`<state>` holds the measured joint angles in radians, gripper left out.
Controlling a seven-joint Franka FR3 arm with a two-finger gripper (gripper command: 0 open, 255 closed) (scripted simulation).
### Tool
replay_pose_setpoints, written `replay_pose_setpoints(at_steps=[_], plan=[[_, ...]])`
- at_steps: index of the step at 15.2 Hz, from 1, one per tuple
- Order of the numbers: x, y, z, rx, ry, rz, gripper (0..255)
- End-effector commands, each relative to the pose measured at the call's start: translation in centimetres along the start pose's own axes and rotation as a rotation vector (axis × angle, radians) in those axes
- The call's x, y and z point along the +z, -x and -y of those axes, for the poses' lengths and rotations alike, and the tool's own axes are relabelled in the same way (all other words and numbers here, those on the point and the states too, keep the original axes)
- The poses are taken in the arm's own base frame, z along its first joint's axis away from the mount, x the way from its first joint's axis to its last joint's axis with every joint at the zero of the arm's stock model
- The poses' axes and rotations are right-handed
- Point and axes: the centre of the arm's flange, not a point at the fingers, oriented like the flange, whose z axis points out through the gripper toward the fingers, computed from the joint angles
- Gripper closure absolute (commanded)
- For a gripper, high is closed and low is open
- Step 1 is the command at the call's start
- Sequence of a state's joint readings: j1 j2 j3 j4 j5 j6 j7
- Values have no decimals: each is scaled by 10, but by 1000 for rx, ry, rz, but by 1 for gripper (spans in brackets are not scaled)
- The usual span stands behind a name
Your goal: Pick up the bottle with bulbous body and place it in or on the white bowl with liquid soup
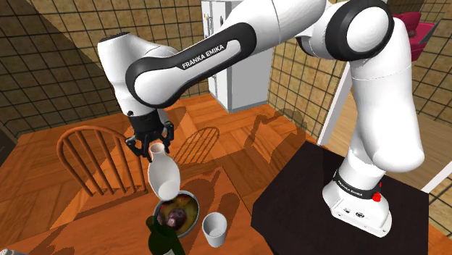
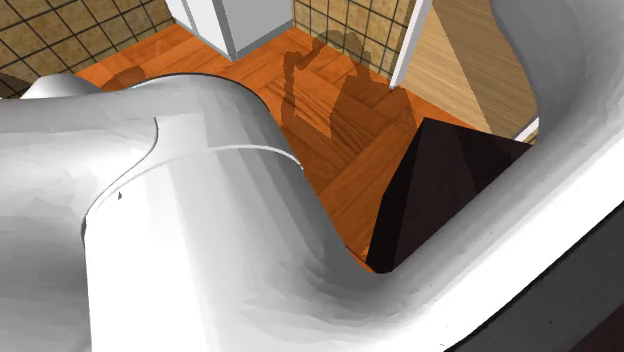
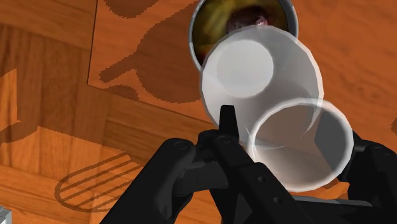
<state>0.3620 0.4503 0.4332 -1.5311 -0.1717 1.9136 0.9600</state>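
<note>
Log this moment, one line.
pincer: shut on white bulbous bottle | bottle: lifted, partly over grey-rimmed bowl of brown soup | release: not yet

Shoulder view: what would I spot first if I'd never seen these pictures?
The big white arm stretching across the top of the shoulder view grabs the eye first. Next comes its black gripper, clasping a white bulbous bottle by the neck, hanging over the edge of a bowl of brownish soup.

Dark grid-tiled walls [image 1: 43, 58] enclose an orange wooden floor [image 1: 239, 145], a spindle-back wooden chair [image 1: 94, 129] and a white cabinet [image 1: 243, 90].
</note>
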Motion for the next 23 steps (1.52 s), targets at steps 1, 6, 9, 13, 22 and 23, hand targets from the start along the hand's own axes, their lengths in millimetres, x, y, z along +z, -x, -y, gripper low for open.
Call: replay_pose_setpoints(at_steps=[1,6,9,13,22,23], plan=[[10,0,-1,0,-1,-1,255],[36,-1,0,0,-1,-1,255],[52,-2,0,0,-1,-1,255],[73,-2,0,0,-1,-1,255],[112,-4,0,0,-1,-1,255],[112,-4,0,0,-1,-1,255]])
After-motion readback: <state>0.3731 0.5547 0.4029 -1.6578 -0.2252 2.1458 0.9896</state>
